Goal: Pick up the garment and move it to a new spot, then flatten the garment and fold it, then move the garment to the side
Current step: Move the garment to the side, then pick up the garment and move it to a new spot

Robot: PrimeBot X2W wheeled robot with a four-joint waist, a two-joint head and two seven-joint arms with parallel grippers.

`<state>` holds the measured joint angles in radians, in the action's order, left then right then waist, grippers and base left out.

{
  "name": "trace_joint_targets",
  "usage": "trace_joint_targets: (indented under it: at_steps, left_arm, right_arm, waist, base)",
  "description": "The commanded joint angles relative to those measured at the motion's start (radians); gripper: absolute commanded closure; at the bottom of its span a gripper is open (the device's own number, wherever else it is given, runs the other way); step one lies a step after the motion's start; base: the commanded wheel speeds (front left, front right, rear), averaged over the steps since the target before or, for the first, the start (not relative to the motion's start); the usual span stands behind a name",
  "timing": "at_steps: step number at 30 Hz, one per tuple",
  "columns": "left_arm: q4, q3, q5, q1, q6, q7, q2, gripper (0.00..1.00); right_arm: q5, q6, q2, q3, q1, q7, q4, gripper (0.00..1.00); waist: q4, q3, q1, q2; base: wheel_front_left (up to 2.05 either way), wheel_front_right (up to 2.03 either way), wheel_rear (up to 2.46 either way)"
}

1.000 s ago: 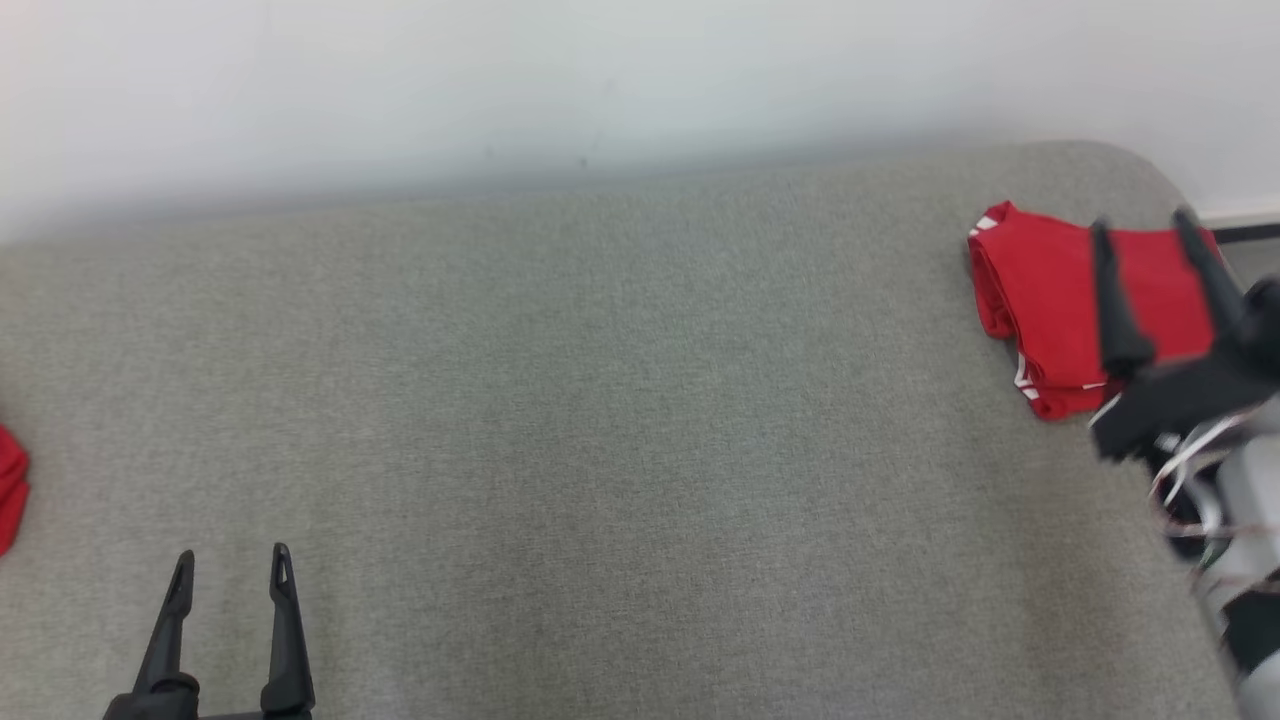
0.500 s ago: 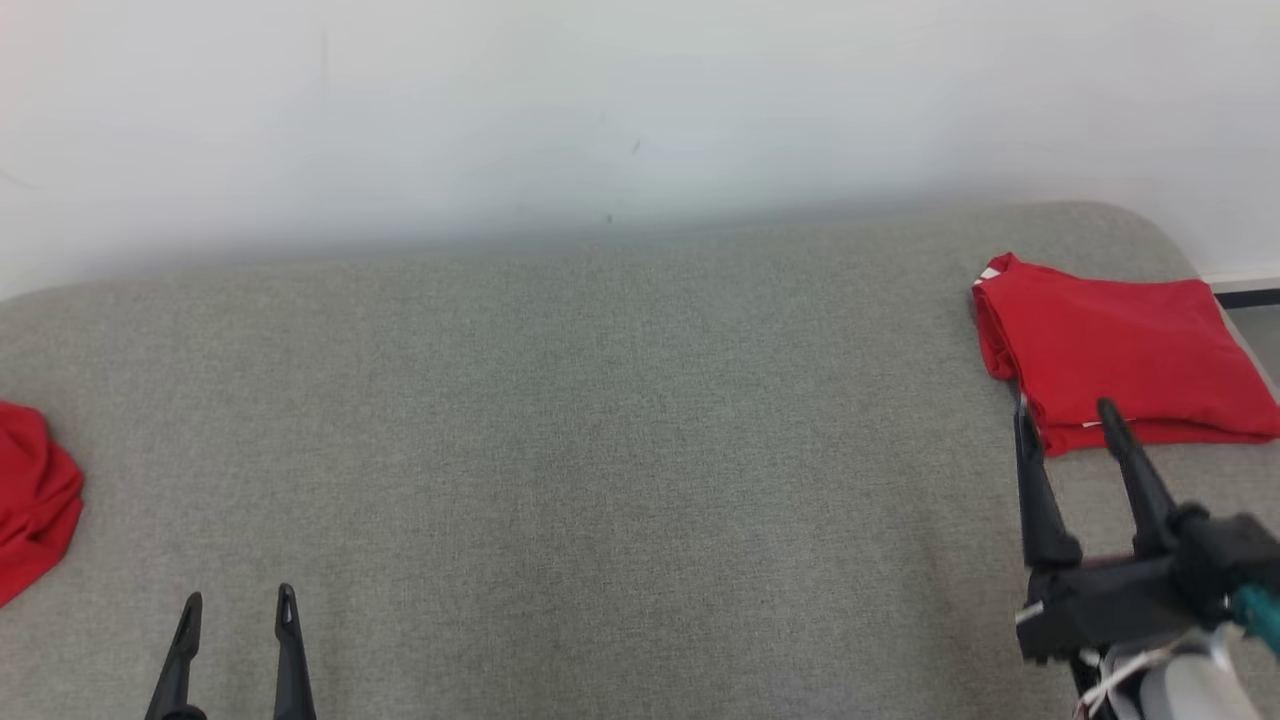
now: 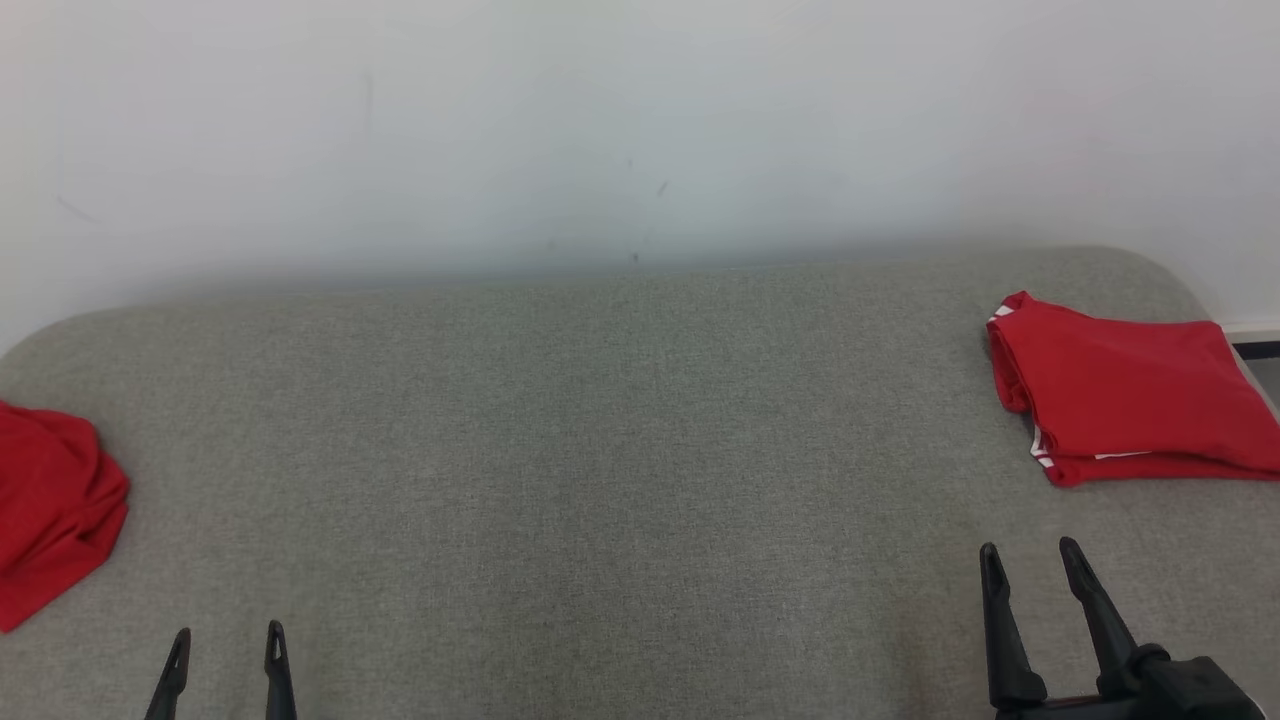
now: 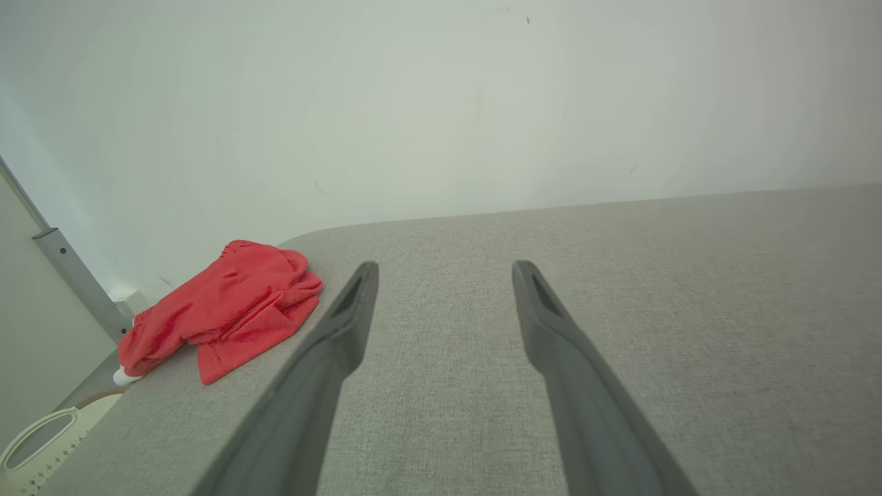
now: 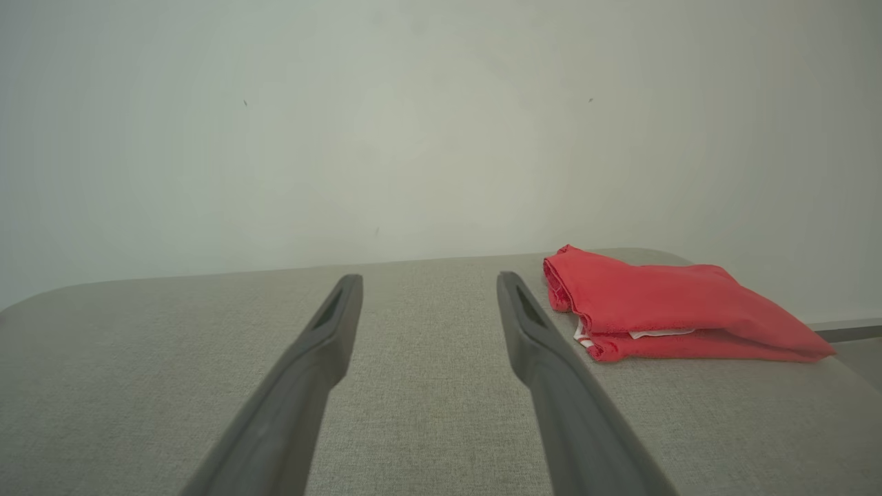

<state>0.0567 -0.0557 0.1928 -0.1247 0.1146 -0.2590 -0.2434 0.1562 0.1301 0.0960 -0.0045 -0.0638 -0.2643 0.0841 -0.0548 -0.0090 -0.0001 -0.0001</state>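
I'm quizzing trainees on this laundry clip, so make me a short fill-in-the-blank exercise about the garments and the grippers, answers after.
1. The folded garment lies toward the robot's ____ end of the grey surface.
2. The crumpled garment is coloured ____.
3. The left gripper and the right gripper both stand ____, holding nothing.
4. The trim at the folded garment's edge is ____.
Missing words: right; red; open; white.
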Motion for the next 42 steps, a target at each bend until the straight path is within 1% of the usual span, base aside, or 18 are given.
trace_joint_targets:
  at_steps: [1,10,16,23,31,42]
  left_arm:
    - [0.007,-0.001,-0.005,-0.019,0.005,0.009,-0.008,0.0]
    - [-0.005,-0.006,-0.004,-0.045,0.018,0.022,-0.016,0.0]
    - [-0.004,-0.013,0.005,-0.056,0.021,0.022,-0.011,0.0]
    - [-0.002,-0.016,0.008,-0.051,0.02,0.02,-0.021,0.0]
    - [-0.004,-0.018,0.014,-0.053,0.022,0.024,-0.03,0.0]
    - [-0.016,-0.022,0.015,-0.064,0.024,0.045,-0.047,0.0]
  right_arm:
    - [-0.014,0.001,-0.009,-0.001,-0.019,-0.001,0.004,0.0]
    - [-0.029,0.001,-0.037,0.0,-0.055,-0.001,0.003,0.0]
    - [-0.035,0.001,-0.041,-0.008,-0.051,-0.001,0.016,0.0]
    - [-0.037,0.001,-0.043,-0.018,-0.058,-0.001,0.027,0.0]
    - [-0.033,0.001,-0.045,-0.019,-0.06,-0.001,0.041,0.0]
    - [-0.022,0.001,-0.046,-0.021,-0.067,-0.001,0.06,0.0]
  waist:
    - [0.012,-0.011,0.0001,0.0001]
    - [0.019,-0.023,0.0001,0.0001]
    - [0.022,-0.028,0.0001,0.0001]
    - [0.044,-0.031,0.0001,0.0001]
    - [0.103,-0.036,0.0001,0.0001]
    - [0.264,-0.051,0.0001,0.0001]
  base:
    - [0.0,0.0,0.0]
    - [0.0,0.0,0.0]
    - [0.0,0.0,0.0]
    - [0.0,0.0,0.0]
    - [0.0,0.0,0.0]
    - [0.0,0.0,0.0]
